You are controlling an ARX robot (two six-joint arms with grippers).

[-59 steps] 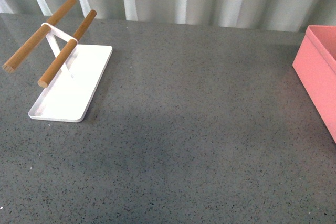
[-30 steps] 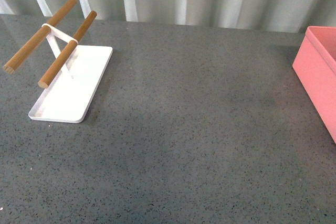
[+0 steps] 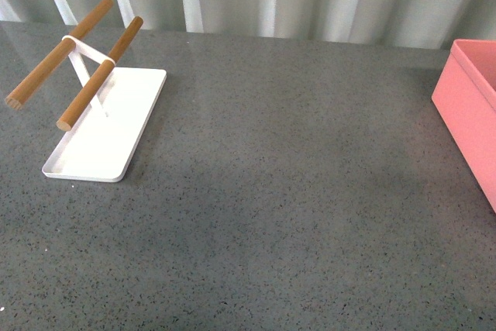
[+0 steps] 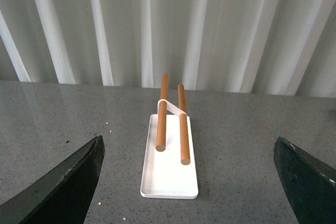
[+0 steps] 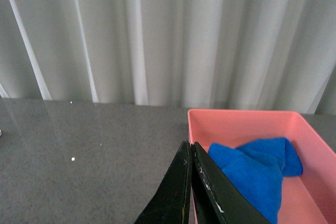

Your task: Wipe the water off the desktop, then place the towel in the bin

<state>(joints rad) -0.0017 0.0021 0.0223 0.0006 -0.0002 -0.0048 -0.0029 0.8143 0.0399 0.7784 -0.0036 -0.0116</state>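
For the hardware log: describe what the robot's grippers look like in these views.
Only fingers show. The left gripper has two broad, dark, matte wedge-shaped fingers. The right gripper has black tapering fingers with pale scuffs. No cables or markings visible.

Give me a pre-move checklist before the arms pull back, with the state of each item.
1. Towel inside the bin: ok, the blue cloth lies within the pink walls.
2. Right gripper free of the towel: ok, its fingers are shut together with nothing between them, in front of the bin.
3. Left gripper empty: ok, its fingers are spread wide with the white tray and its wooden rods in view between them.
4. Water wiped off the desktop: cannot tell; no puddle shows in the front view, but the surface is glossy and speckled.
5. White tray with wooden rods standing: ok.
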